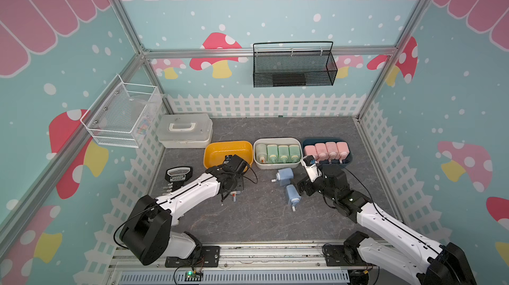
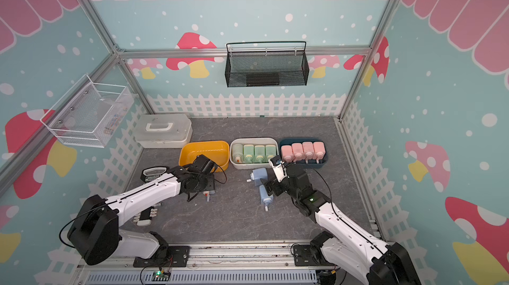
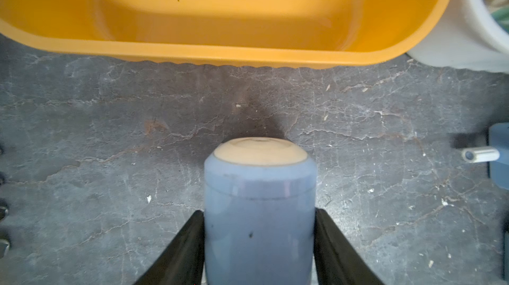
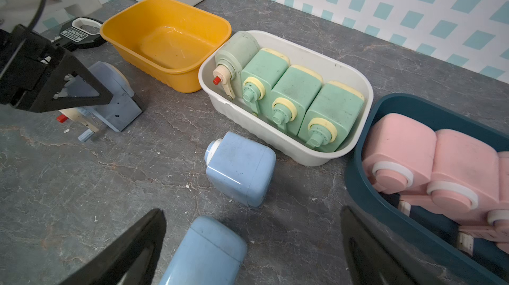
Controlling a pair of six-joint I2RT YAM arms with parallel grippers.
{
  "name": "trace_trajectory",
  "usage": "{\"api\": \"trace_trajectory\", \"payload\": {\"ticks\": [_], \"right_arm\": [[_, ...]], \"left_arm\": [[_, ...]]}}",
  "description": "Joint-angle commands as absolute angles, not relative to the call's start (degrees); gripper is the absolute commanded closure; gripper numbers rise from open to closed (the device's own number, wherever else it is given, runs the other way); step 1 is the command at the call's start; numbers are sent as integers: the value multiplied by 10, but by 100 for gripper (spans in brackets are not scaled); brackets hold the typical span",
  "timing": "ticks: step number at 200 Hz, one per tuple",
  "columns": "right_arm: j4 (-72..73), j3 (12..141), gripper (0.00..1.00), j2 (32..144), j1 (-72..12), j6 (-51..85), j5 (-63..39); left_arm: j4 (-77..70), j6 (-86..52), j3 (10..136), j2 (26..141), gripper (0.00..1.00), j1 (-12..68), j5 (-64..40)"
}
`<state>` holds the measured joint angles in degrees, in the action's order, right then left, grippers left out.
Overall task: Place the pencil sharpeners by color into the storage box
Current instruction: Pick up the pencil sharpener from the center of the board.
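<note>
Grey marbled desk (image 1: 261,220), mushroom-papered walls. The left gripper (image 3: 259,212), jaws clamped on a blue sharpener (image 3: 259,181) at lower centre, faces the yellow tub (image 3: 248,57). The right gripper (image 4: 252,210), jaws wide apart, hangs over two loose blue sharpeners (image 4: 239,167). Green sharpeners (image 4: 289,93) fill the white tub (image 4: 275,145); pink sharpeners (image 4: 429,159) fill the navy tub (image 4: 363,187). At upper left, the black tool (image 4: 80,34) bears a label that perhaps starts "GRE".

Grey marbled tabletop (image 1: 261,220): far row has yellow tub (image 1: 228,143), white tub (image 1: 275,165), navy tub (image 4: 355,178); white case (image 1: 184,132) far left; blue sharpeners (image 1: 285,176) loose mid-table; black tool (image 1: 178,177) left.

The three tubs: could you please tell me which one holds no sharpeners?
The yellow tub, next to the lidded white case; the white tub holds green sharpeners and the dark blue tub holds pink ones.
</note>
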<state>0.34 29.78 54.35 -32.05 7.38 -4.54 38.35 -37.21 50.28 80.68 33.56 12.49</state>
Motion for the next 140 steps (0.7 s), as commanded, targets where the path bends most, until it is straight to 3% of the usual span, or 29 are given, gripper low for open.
{"api": "trace_trajectory", "payload": {"ticks": [1, 23, 45, 140], "right_arm": [[10, 307, 1, 545, -325, 80, -41], [12, 307, 1, 550, -324, 81, -41], [16, 311, 1, 557, -324, 82, -44], [30, 322, 1, 580, -324, 93, -30]], "left_arm": [[386, -374, 514, 810, 53, 339, 129], [386, -372, 514, 807, 69, 339, 128], [386, -368, 514, 804, 100, 339, 128], [386, -352, 515, 788, 100, 339, 103]]}}
